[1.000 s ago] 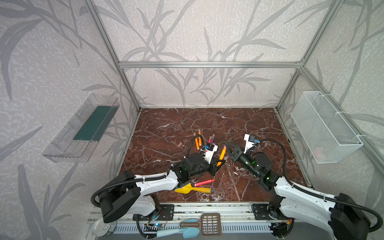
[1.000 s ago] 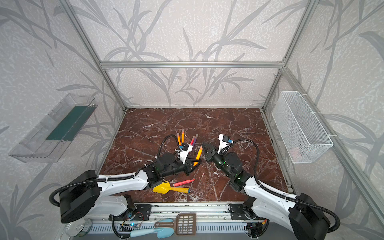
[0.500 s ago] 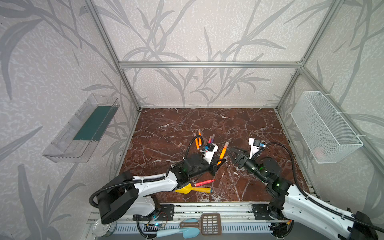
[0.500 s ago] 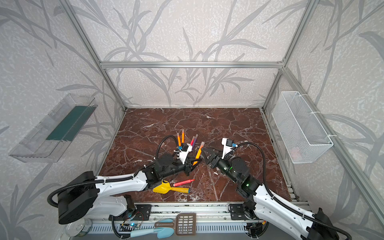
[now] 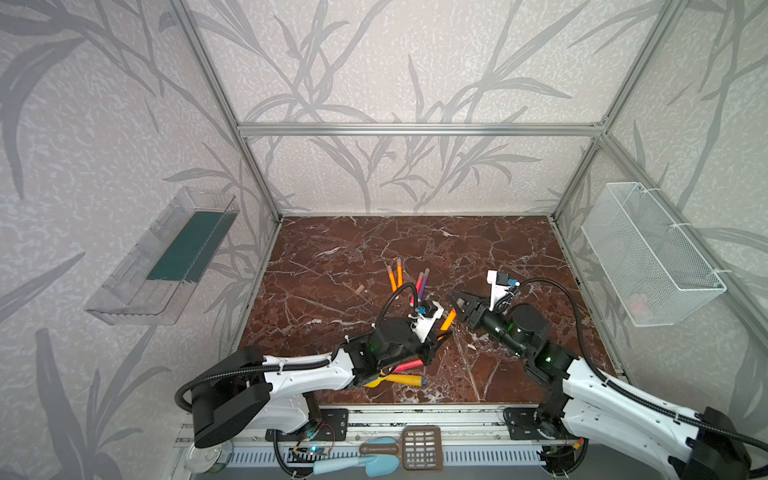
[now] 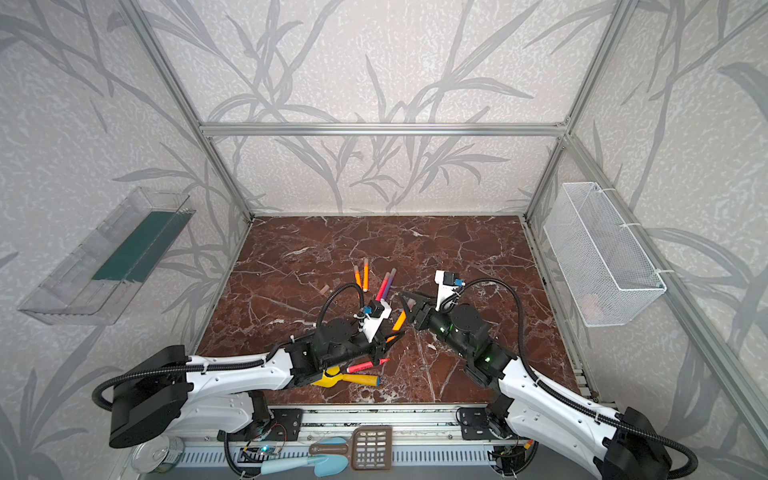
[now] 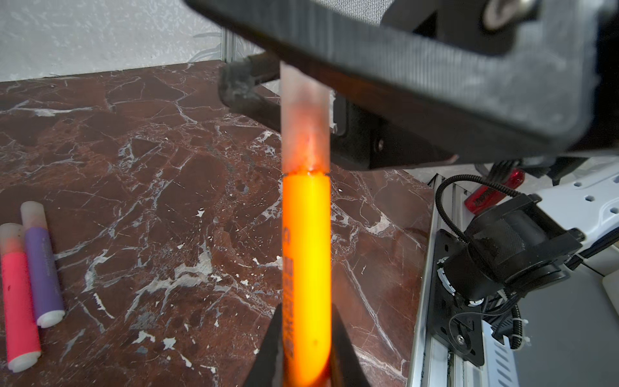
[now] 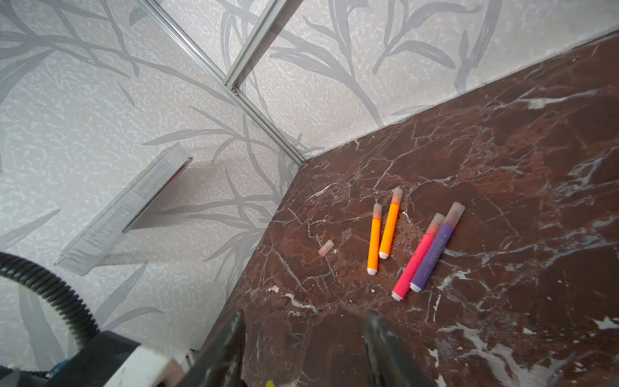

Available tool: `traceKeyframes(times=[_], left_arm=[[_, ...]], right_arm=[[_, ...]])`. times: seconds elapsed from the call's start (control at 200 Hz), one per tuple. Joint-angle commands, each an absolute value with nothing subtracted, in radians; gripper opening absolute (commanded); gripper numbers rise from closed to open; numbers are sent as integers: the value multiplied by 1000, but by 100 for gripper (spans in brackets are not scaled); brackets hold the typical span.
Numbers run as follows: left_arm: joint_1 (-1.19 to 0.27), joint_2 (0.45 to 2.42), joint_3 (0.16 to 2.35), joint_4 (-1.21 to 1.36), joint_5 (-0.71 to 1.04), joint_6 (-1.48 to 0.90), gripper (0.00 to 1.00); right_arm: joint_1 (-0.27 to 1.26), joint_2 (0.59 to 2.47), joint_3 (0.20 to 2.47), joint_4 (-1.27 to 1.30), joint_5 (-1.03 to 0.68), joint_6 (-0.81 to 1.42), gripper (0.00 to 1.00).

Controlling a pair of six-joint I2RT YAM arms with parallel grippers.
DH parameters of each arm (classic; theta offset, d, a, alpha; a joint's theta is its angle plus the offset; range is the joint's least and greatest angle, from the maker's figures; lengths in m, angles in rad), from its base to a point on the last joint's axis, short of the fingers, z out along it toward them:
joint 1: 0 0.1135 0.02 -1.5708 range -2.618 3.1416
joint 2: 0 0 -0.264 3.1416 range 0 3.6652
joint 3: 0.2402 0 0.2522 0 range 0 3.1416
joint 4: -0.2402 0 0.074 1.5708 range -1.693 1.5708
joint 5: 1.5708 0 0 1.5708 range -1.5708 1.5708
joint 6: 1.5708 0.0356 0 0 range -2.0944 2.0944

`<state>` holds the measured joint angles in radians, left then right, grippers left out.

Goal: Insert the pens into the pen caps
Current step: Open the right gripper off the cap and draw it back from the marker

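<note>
Four capped pens lie grouped on the dark red marble table (image 5: pixel 478 249): a slim orange marker pen (image 8: pixel 374 241), a second orange one (image 8: pixel 390 228) touching it, a pink pen (image 8: pixel 417 258) and a purple pen (image 8: pixel 435 251) side by side.

A fifth, the held orange pen (image 7: pixel 306 251), is clamped near its butt end in the closed left claw (image 7: pixel 306 355), above the table. A pale pinkish translucent cap (image 7: pixel 304 127) covers its tip, and the rim meets the barrel at a thin seam. The right claw (image 8: pixel 303 338) is open, with nothing between its jaws. It sits close to the cap's far end, but whether it touches the cap cannot be told.

The step in hand looks like finishing this capping. The seam should be checked all the way round. If it gapes anywhere, the right claw should close on the cap and press straight along the pen's axis, with no sideways load, while the left claw holds firm. The right claw should back away along that same line so it does not knock the cap askew. The left claw should then lower the pen gently beside the group, parallel to the others, so that it does not roll.

One short pale loose cap (image 8: pixel 326 248) lies near the orange pens. A pink-red pen (image 5: pixel 409 365), apparently uncapped, lies under the left arm beside a yellow toy shovel (image 5: pixel 395 379).
</note>
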<state>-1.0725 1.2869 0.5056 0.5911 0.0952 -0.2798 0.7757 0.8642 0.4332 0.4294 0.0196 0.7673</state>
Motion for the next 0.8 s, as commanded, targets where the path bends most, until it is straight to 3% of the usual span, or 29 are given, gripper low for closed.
traceKeyframes(times=[0.0, 0.16, 0.315, 0.48, 0.63, 0.795], left_arm=[[-1076, 1274, 486, 591, 60, -252, 0], [-1078, 1278, 470, 609, 43, -253, 0], [-1078, 1275, 471, 614, 36, -253, 0], [-1078, 1260, 479, 605, 26, -253, 0], [-1075, 1245, 494, 588, 8, -250, 0], [-1028, 1213, 534, 541, 49, -252, 0]], right_arm=[[771, 871, 475, 445, -9, 765, 50], [772, 873, 476, 445, -18, 770, 42], [772, 886, 475, 439, -20, 778, 25], [772, 929, 478, 451, -48, 788, 21], [772, 973, 488, 459, -83, 791, 0], [773, 991, 498, 431, -174, 757, 0]])
